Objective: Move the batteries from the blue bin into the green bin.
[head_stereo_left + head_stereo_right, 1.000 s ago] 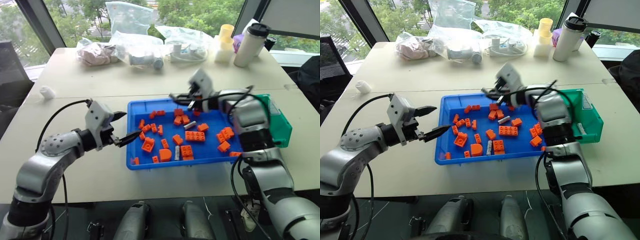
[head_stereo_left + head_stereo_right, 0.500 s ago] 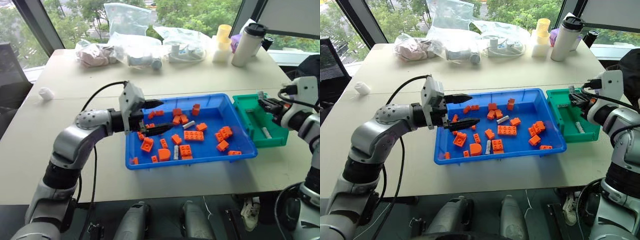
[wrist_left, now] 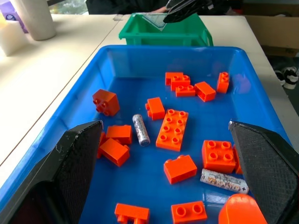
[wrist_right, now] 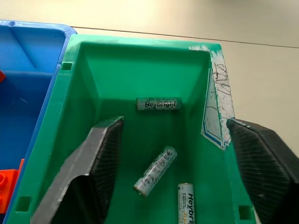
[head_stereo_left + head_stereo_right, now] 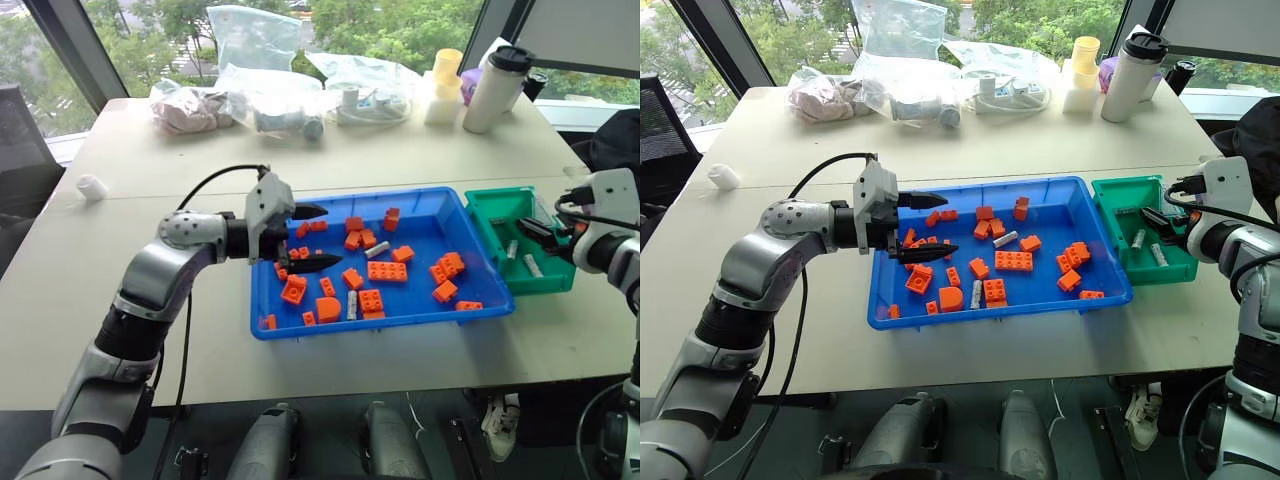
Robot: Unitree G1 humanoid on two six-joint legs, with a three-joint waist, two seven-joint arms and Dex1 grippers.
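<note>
The blue bin point(image 5: 262, 300) lies mid-table, holding several orange bricks and two silver batteries, one near the middle point(image 5: 379, 250) and one toward the front point(image 5: 352, 305); the left wrist view also has them point(image 3: 140, 129) point(image 3: 224, 181). My left gripper point(image 5: 332, 237) hovers open over the bin's left end, nothing between its fingers point(image 3: 74, 163). Touching the blue bin's right side is the green bin point(image 5: 500, 196), with three batteries on its floor point(image 4: 158, 104) point(image 4: 156, 170) point(image 4: 186, 203). My right gripper point(image 5: 537, 232) stands open and empty above this bin.
Orange bricks point(image 5: 388, 271) are scattered around the batteries in the blue bin. At the table's far edge lie clear plastic bags point(image 5: 270, 95), a yellow cup point(image 5: 451, 68) and a white tumbler with a black lid point(image 5: 496, 88). A small white object point(image 5: 92, 186) sits at the left.
My right gripper swung right from over the blue bin to the green bin and opened, and one more battery lies there. My left gripper moved right over the blue bin.
</note>
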